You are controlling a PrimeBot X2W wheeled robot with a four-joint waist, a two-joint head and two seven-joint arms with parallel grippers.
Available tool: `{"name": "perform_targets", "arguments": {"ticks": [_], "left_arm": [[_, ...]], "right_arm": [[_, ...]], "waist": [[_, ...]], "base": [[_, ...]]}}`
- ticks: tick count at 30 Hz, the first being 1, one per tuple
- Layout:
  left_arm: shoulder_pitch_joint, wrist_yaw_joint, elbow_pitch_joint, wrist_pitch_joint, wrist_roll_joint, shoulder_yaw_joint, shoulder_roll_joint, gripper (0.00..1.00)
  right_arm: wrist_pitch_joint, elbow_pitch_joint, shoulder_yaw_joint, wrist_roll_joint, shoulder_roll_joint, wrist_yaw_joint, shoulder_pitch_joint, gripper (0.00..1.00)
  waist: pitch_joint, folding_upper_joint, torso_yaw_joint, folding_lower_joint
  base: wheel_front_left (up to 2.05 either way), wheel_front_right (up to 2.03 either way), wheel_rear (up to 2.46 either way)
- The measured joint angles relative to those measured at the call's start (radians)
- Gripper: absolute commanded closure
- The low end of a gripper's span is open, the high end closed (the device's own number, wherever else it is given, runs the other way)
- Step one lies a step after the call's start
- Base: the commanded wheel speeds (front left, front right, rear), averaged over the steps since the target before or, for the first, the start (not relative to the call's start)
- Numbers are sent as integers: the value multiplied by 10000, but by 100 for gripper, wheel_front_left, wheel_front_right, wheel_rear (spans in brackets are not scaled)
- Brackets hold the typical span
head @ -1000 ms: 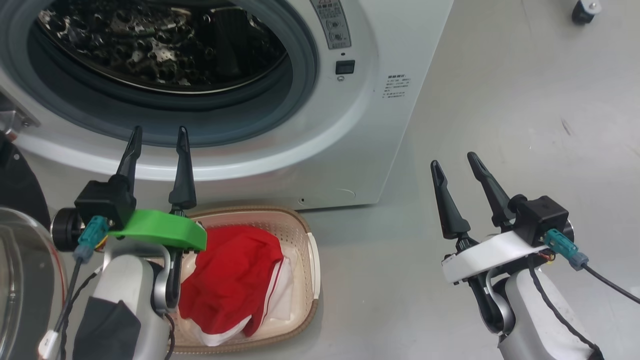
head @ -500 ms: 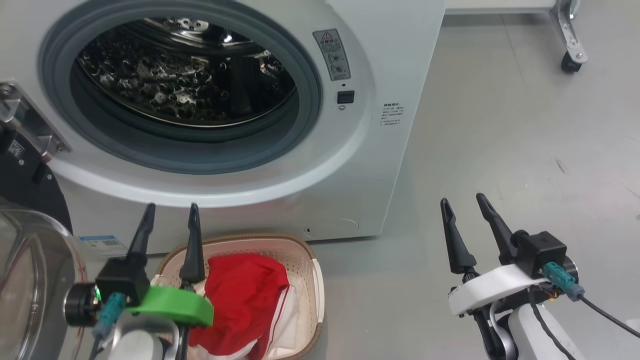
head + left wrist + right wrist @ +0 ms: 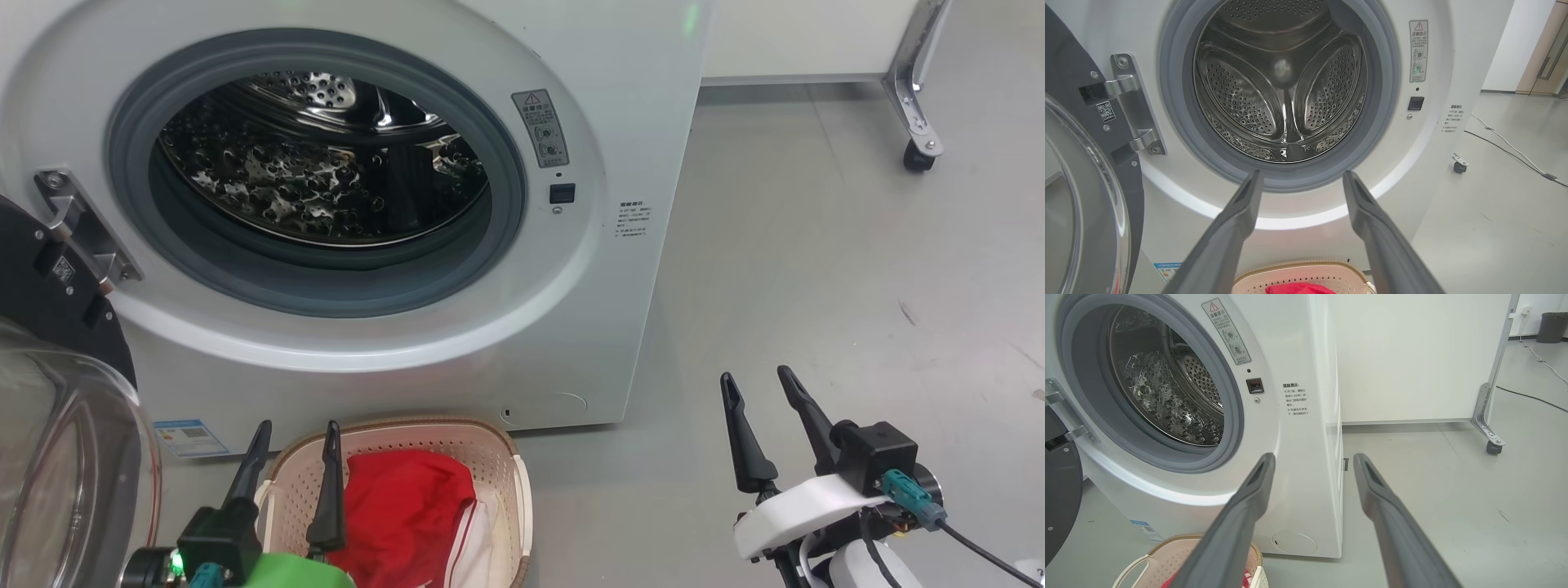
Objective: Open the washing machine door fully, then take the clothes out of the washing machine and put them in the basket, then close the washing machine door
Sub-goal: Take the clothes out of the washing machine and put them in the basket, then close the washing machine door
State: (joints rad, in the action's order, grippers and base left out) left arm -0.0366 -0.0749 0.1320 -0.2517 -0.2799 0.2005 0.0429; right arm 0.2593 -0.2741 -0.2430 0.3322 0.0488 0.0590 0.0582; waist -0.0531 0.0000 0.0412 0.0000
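Keeper: Moved since last entry: head camera, lifted, so the whole scene sits lower in its view; left gripper (image 3: 297, 426), drawn back from the machine's front to the basket's left side.

Checker: First item?

Keeper: One lot of clothes (image 3: 404, 506), red with white trim, heaped in the basket (image 3: 424, 427). It stands on the floor (image 3: 857, 245) just before the washing machine (image 3: 637, 106), below the opening. Inside, the drum (image 3: 1282, 81) is bare metal, with nothing red seen in the left wrist view.

Checker: Door?

Keeper: One washing machine door (image 3: 57, 474), swung wide at the robot's left on its hinge (image 3: 77, 220). Closing not yet done.

Checker: Grippers?

Keeper: Left: fingers spread, nothing between them. The right gripper (image 3: 754, 374) is likewise spread and empty, over bare floor, well apart from the basket.

Checker: Hazards?

Keeper: By judgement, three. The left arm sits between door and basket, so a swinging door may strike it, or the arm may knock the basket. Glossy rim and bulging glass offer poor purchase, so a finger may slide off. A weak push may leave the latch socket (image 3: 562, 193) uncaught.
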Motion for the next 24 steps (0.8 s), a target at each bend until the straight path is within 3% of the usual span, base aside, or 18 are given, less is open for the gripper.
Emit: {"name": "perform_targets", "arguments": {"ticks": [24], "left_arm": [[-1063,-182,-1200,420,201,79,44,0]], "right_arm": [[0,38,-184,4,-12,-98,-284,0]], "waist": [[254,0,-49,0]], "base": [[0,0,0]]}}
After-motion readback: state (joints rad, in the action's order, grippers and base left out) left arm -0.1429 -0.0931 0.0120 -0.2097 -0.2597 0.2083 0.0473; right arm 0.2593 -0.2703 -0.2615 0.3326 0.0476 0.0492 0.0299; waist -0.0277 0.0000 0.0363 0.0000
